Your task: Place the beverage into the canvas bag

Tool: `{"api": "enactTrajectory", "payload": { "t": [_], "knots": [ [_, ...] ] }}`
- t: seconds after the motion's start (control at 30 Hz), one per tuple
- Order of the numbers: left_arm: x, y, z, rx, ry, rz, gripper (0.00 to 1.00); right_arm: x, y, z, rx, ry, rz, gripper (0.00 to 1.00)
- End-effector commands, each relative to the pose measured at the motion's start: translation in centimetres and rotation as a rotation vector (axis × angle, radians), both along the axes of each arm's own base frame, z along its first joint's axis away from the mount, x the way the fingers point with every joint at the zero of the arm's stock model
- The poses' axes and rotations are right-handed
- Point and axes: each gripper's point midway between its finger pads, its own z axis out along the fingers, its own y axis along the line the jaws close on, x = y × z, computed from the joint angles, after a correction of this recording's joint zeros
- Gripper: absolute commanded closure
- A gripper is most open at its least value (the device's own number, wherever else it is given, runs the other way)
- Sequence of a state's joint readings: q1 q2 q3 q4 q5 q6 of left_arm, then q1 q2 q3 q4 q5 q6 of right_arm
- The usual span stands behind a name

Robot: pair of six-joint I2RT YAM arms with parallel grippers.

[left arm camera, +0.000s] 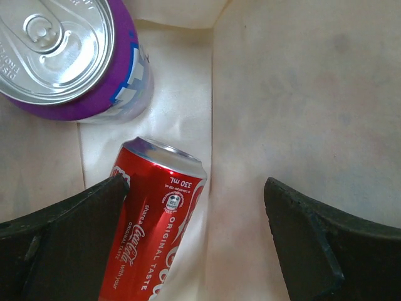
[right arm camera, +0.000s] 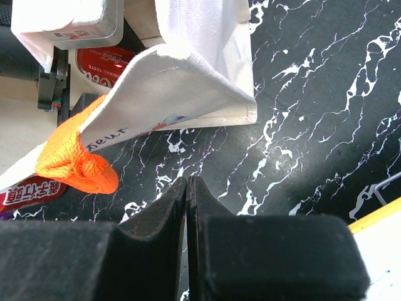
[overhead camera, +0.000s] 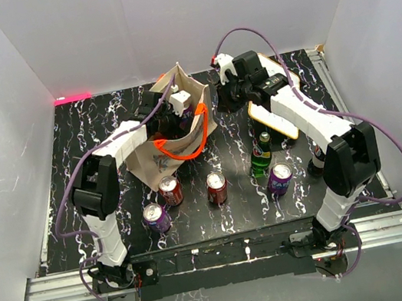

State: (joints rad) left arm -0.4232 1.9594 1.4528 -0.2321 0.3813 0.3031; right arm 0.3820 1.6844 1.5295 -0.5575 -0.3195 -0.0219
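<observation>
Your left arm [overhead camera: 118,145] reaches from its base across the near-left of the counter [overhead camera: 236,214], elbow raised and wrist pitched down into the open mouth of the canvas bag [overhead camera: 145,164], which stands upright left of centre. Its wrist camera looks at the bag's pale floor, and the left tool [left arm camera: 195,188] hangs there with its jaws spread wide and nothing clamped between them. The red cola can [left arm camera: 156,219] is inside the bag, lying on its side on the floor with its top end pointing away from the tool. It passes under the left finger [left arm camera: 62,244], but from this angle you cannot tell whether the finger touches it. A purple can [left arm camera: 69,56] stands upright in the bag's far corner, just beside the red one. Your right arm [overhead camera: 312,119] stretches forward and inward along the right side, with its wrist near the bag's right wall. The right tool [right arm camera: 188,188] is fully closed, finger against finger, gripping nothing. It sits high over bare counter, near the bag's bottom corner and beside the orange handle [right arm camera: 75,157], apart from both.
</observation>
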Motion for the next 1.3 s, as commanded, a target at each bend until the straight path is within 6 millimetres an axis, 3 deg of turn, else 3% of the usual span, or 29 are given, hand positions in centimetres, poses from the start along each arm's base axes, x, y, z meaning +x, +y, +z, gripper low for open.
{"api": "enactTrajectory", "payload": {
  "t": [0.0,0.1,0.27,0.4,0.57,0.67,0.83,1.03,1.13,1.27],
  "knots": [
    [-3.3,0.4,-4.0,0.038,0.171,-0.029,0.09,1.1,0.4,2.2,0.024,-0.072,0.014,0.92],
    [-4.0,-0.1,-3.7,0.013,0.167,-0.094,0.11,1.3,0.4,2.1,0.023,-0.07,0.012,0.92],
    [-4.1,0.7,-2.8,0.042,0.109,-0.104,0.1,1.3,0.2,1.9,0.021,-0.068,0.01,0.92],
    [-3.9,1.1,-0.5,0.042,0.024,-0.112,0.1,1.2,0.3,1.7,0.025,-0.06,0.013,0.92],
    [-5.5,0.0,2.8,-0.052,-0.043,-0.203,0.11,1.2,0.2,1.7,0.028,-0.064,0.013,0.92],
    [-5.3,-0.2,3.6,-0.074,-0.06,-0.19,0.1,1.0,0.3,1.7,0.034,-0.062,0.019,0.92],
    [-3.3,0.6,2.2,-0.013,-0.03,-0.078,0.07,0.9,0.3,1.8,0.039,-0.067,0.02,0.92],
    [-2.2,1.0,-0.2,0.05,-0.008,-0.062,0.03,0.9,0.4,2.0,0.042,-0.069,0.024,0.92],
    [-2.2,1.3,-1.0,0.064,-0.019,-0.067,0.03,0.9,0.3,2.0,0.041,-0.069,0.02,0.92],
    [-3.6,1.3,-2.7,0.076,0.065,-0.106,0.03,0.9,0.3,2.0,0.041,-0.07,0.02,0.92]
  ]
}}
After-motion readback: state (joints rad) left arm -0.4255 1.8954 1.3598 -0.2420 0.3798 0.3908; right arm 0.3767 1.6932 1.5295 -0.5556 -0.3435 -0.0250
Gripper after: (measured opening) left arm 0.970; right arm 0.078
